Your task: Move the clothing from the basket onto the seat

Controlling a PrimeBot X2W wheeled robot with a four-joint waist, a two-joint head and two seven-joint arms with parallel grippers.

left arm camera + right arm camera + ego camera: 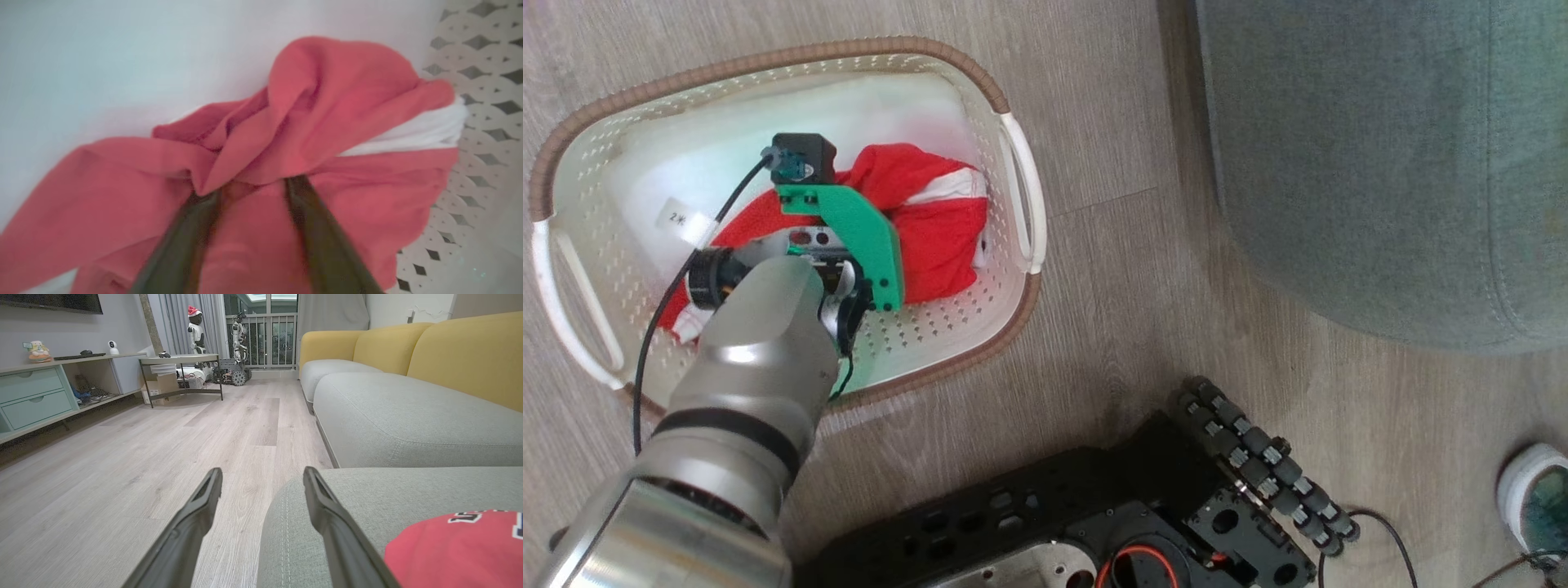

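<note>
The left gripper (253,190) stood with its two dark fingers spread apart, not pinched on anything. Their tips were tucked under a raised fold of the red garment (327,102), with loose cloth lying between them. That red garment sat crumpled in the right-hand part of the basket (792,57), a white stripe (412,134) showing across its folds and one end trailing toward the basket's left side. From the head view, the left arm (752,327) reached forward and down into the basket from the lower left. Its pale forearm and green wrist bracket (866,237) covered the fingers and the middle of the cloth. A small paper label (682,219) hung on the arm's cable. The basket stood on the wood floor (1111,245), apart from the grey seat (1356,163) at the upper right. The right gripper (261,471) was likewise spread with nothing between its fingers, held low and level at the rounded corner of the seat. One finger lay against the floor behind and the other against the cushion edge. A second red garment (453,547) with dark lettering lay on the seat close to that gripper. Yellow backrests (470,351) rose behind the cushions. The robot's black base (1094,506) and a white shoe (1535,490) showed near the bottom of the head view.
</note>
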